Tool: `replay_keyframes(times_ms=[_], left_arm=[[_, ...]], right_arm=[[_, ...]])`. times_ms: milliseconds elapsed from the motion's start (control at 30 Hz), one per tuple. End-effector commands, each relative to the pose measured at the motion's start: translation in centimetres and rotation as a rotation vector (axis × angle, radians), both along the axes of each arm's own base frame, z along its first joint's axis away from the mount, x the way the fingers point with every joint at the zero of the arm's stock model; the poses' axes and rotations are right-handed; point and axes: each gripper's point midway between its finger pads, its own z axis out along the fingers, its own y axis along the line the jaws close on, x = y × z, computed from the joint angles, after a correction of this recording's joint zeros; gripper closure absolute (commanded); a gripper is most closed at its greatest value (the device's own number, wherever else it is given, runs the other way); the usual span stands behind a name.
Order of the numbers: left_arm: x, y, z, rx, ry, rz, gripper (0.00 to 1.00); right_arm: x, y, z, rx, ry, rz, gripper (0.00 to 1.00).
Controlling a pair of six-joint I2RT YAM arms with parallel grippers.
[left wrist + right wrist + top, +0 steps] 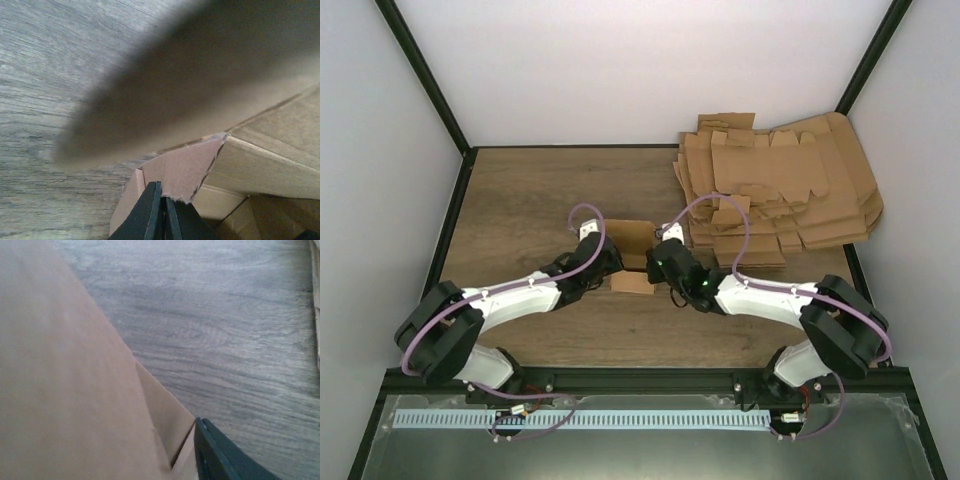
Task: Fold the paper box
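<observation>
Wood-grain table (520, 190) between white walls (650, 70); left pincer (161, 194) clamps the paper box (186, 165); right pincer (658, 262), cannot tell.

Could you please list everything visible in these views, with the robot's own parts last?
partly folded brown cardboard box: one, brown, table centre, between the arms.
pile of flat brown cardboard sheets: one pile, brown, far right corner.
wooden table: one, grey-brown, under everything.
left arm, right arm: two, white and black, reaching to the box.
left fingers: black, pinched on a box flap.
right fingers: black, one visible beside the box; opening unclear.
</observation>
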Motion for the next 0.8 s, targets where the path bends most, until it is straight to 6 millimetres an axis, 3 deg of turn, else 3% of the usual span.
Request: replay_keyframes(times_ms=[0,167,367,433,600,700,767], left_arm=[[-0.9,1.2,-1.2,0.123,0.027,-0.032,0.96],[-1.0,1.0,-1.3,0.147,0.022,-0.051,0.96],[-1.1,0.1,-1.2,0.170,0.005,-0.082,0.96],[-1.1,-0.1,-1.0,0.183,-0.005,-0.091,0.96],[-1.0,-0.5,-0.6,0.203,-0.022,-0.111,0.96],[-1.1,-0.6,-0.3,0.208,-0.039,-0.121,0.96],[-1.2,-0.6,-0.3,0.217,-0.048,-0.130,0.96]], right_arm=[[-1.8,0.1,0.5,-0.002,0.098,0.061,0.56],[-3.7,0.0,2.7,0.081,0.127,0.186,0.33],[-6.6,0.1,6.9,0.142,0.080,0.364,0.10],[-5.9,-0.3,8.5,0.170,0.100,0.394,0.09],[-1.6,-2.3,13.4,0.180,0.056,0.378,0.10],[0.0,-1.7,16.2,0.147,0.006,0.424,0.09],[0.3,-0.4,16.1,0.124,0.033,0.505,0.10]])
